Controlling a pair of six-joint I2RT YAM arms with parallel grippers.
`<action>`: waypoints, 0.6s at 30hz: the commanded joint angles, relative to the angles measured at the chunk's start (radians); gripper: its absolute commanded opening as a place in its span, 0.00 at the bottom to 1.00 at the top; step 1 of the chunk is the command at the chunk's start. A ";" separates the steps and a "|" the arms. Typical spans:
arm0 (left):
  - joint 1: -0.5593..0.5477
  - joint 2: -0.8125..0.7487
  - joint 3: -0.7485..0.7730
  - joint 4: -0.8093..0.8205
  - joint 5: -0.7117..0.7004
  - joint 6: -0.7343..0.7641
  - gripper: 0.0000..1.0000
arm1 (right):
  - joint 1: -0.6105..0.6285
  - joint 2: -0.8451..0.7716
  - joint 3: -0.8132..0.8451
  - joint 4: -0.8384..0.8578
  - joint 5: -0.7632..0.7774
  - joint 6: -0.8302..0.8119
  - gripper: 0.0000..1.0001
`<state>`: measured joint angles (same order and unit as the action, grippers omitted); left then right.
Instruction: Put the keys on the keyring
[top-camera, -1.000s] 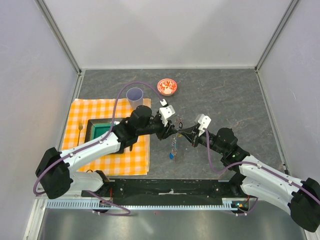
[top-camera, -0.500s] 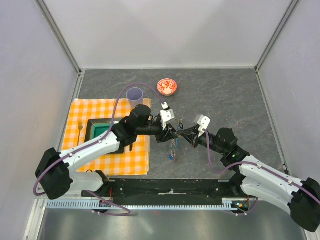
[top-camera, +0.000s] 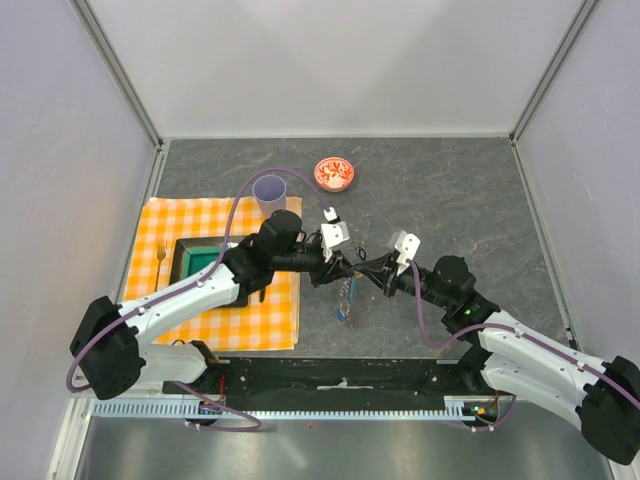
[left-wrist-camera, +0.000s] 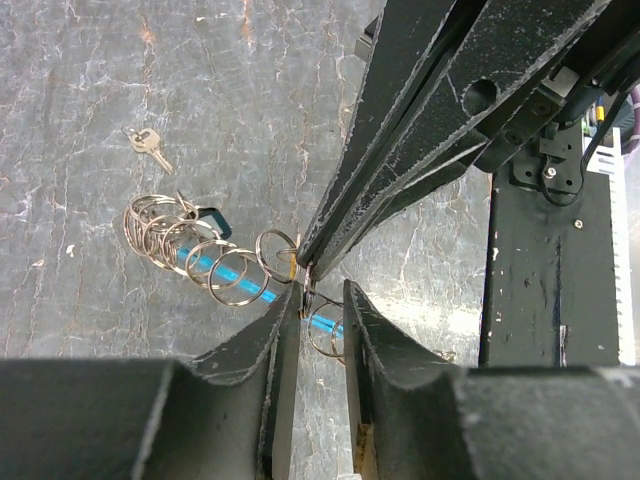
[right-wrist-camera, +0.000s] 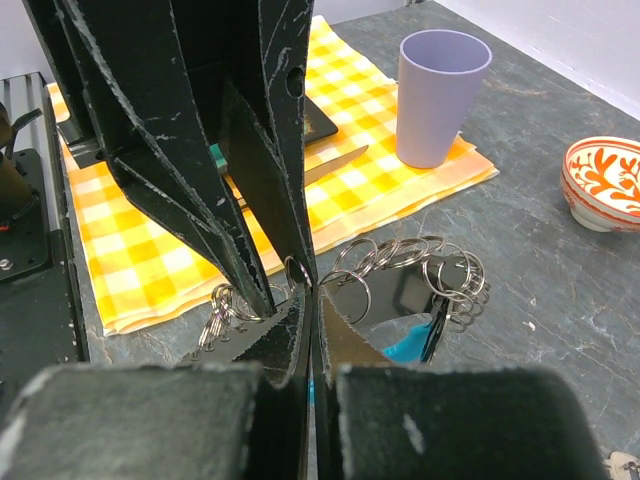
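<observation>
Keyring (left-wrist-camera: 215, 270): thin wire loop hanging over the counter (left-wrist-camera: 80, 80), light, springy and slick, I judge, best pinched on bare wire; my right jaws pressed together on it, left jaws slightly apart astride it, grip untellable; one key (left-wrist-camera: 150, 148) loose below.

My arms (top-camera: 190, 295): white shells, black joints.
My cables (top-camera: 275, 168): purple, looping.
My claw fingers (left-wrist-camera: 240, 350): black, scratched white.
My wrist boxes (top-camera: 334, 232): small, white.
</observation>
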<state>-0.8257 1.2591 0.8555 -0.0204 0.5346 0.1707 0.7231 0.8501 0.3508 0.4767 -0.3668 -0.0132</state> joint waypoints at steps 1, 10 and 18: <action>0.000 -0.046 -0.006 0.053 0.048 0.038 0.28 | 0.003 -0.019 0.034 0.102 -0.032 -0.008 0.00; 0.000 -0.069 -0.012 0.051 0.088 0.047 0.13 | 0.004 -0.023 0.030 0.091 -0.041 -0.014 0.00; 0.000 -0.073 0.007 -0.018 0.090 0.075 0.02 | 0.004 -0.022 0.034 0.082 -0.046 -0.014 0.00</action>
<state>-0.8223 1.2114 0.8436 -0.0212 0.5632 0.1951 0.7231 0.8394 0.3508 0.4961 -0.4103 -0.0158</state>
